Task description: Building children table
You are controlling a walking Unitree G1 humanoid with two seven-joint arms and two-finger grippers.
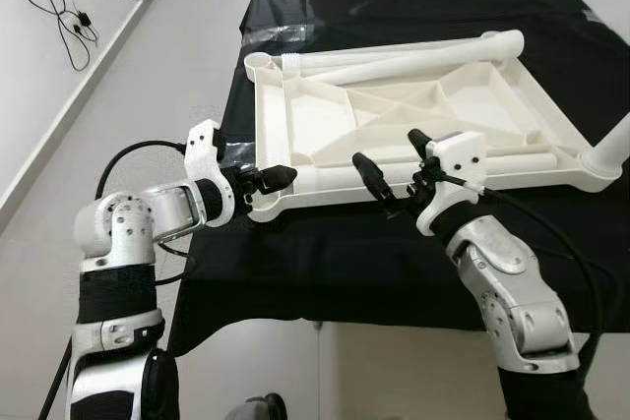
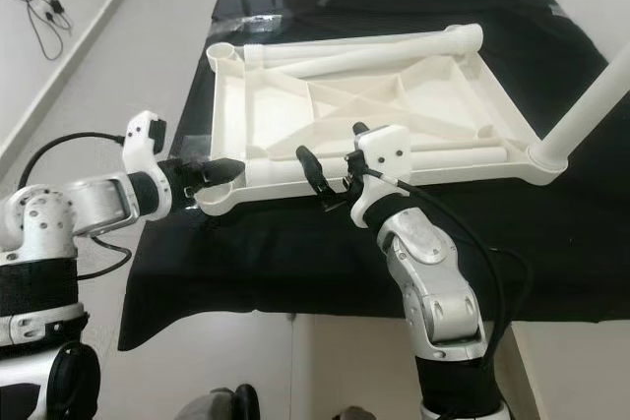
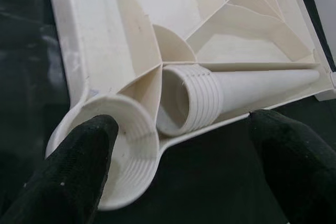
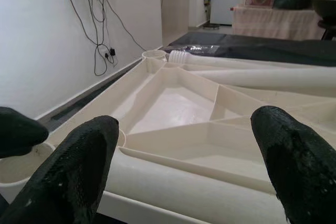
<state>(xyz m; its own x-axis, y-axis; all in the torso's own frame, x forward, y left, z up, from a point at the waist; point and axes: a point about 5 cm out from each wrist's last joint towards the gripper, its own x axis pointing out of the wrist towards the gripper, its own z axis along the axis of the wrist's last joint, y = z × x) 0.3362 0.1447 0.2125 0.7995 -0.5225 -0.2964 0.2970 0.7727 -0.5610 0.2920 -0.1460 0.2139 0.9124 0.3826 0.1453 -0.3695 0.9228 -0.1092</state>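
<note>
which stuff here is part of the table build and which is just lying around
Part of the job:
- white plastic tabletop, upside down
- loose white plastic tube legs lying in it
- white leg standing in the corner socket
- left end effector
- right end effector

Lying about:
- black table cloth
- black cables on the wall

A: What sits between the two black fingers (image 3: 68,177)?

B: The corner of a white plastic table top (image 3: 157,19), lying underside up on a black cloth (image 3: 210,182). Ribs cross its inside.

A: And the round cup at that corner?

B: A threaded socket (image 3: 128,156); one finger overlaps its rim. Just beside it lies a leg (image 3: 236,95), threaded end toward the socket, resting along the edge. The fingers stand wide apart.
</note>
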